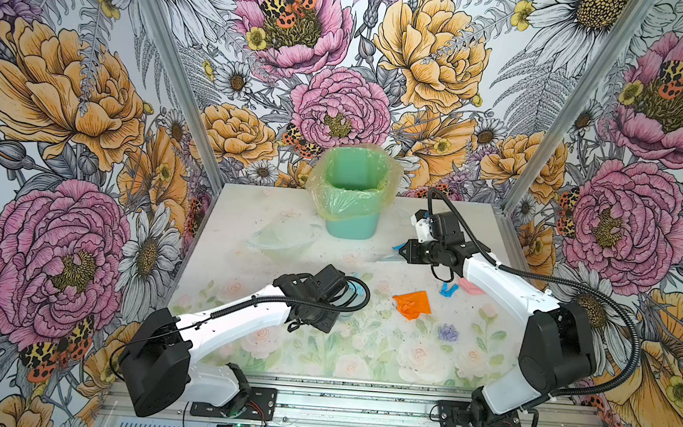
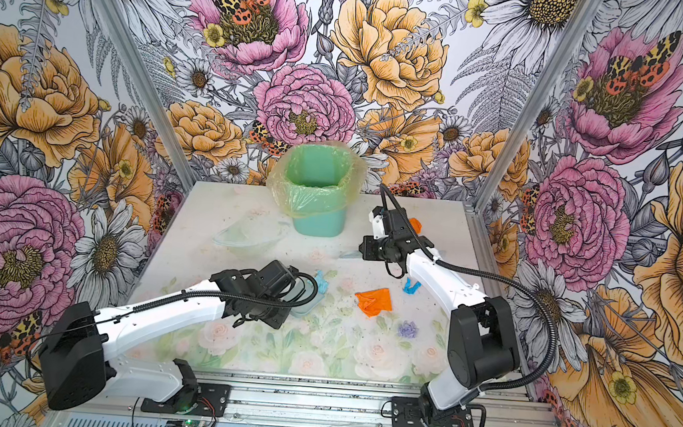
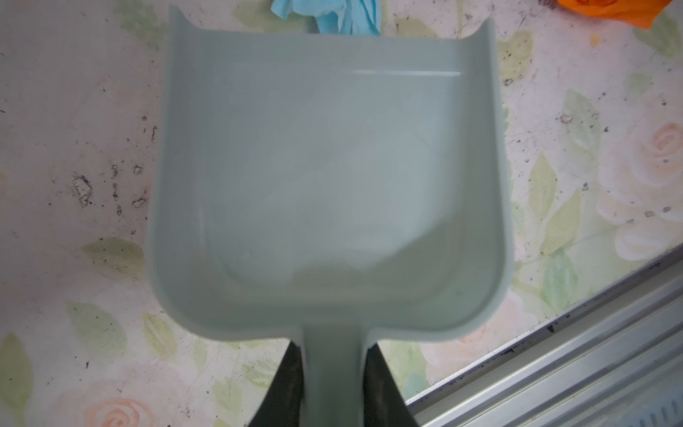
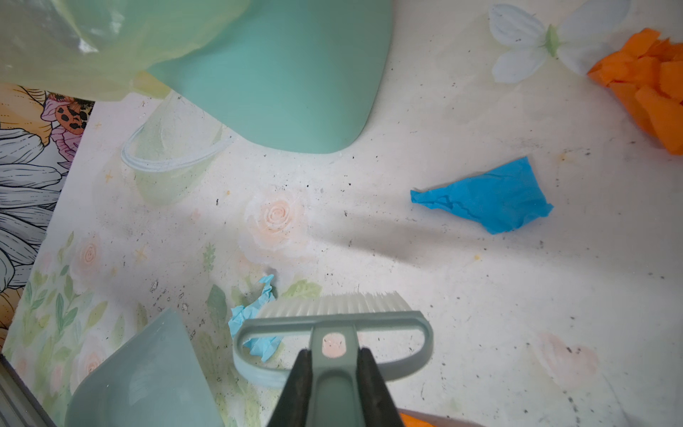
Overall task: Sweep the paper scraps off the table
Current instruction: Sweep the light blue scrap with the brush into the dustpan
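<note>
Your left fingers (image 3: 288, 388) clamped on the dustpan (image 3: 332, 166) handle, your right fingers (image 4: 373, 392) clamped on the brush (image 4: 332, 321) handle. Loose on the desk (image 1: 362, 349), paper scraps (image 2: 373, 302): light blue wad (image 4: 244, 314) between dustpan lip and brush, blue wad (image 4: 488, 199) near brush, orange wad (image 1: 412, 304) mid-desk, apart from both

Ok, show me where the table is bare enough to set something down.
Bare: the front strip of the table along the rail, and the back left corner beside the bin. Crowded: the middle and mid-right, where paper scraps lie by the dustpan and brush.
</note>
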`<state>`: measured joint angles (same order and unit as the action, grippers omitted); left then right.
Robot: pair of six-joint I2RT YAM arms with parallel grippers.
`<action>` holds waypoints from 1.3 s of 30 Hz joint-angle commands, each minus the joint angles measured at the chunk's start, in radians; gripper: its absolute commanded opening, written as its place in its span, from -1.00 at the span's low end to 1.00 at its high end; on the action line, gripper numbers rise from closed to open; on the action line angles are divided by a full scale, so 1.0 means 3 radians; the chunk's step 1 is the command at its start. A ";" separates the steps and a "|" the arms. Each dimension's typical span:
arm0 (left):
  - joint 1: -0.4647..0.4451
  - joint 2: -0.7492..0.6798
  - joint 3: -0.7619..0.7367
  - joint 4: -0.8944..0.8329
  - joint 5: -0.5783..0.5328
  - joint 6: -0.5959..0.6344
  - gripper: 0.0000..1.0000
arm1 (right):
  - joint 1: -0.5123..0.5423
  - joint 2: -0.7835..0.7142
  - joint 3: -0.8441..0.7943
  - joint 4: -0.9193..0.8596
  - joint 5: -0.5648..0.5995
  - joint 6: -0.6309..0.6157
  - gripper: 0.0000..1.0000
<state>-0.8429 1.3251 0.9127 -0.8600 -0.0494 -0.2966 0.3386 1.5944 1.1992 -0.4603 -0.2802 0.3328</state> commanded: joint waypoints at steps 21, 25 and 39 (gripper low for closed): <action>-0.0138 0.0572 0.0292 -0.0073 0.0010 -0.0072 -1.00 | 0.0155 0.0131 -0.0142 0.0347 0.0098 0.0091 -1.00; -0.0141 0.0638 0.0346 -0.0067 -0.0003 -0.0065 -1.00 | 0.0321 0.0205 -0.0127 0.0353 0.0159 0.0115 -1.00; -0.0132 0.0732 0.0271 0.0059 -0.0055 -0.0109 -1.00 | 0.0626 0.0242 -0.0228 0.0313 0.0355 -0.0133 -1.00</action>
<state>-0.8780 1.5429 0.9958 -0.8780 -0.0368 -0.3111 0.5137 1.6707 1.1431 -0.3752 -0.2012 0.3267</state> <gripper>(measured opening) 0.213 0.198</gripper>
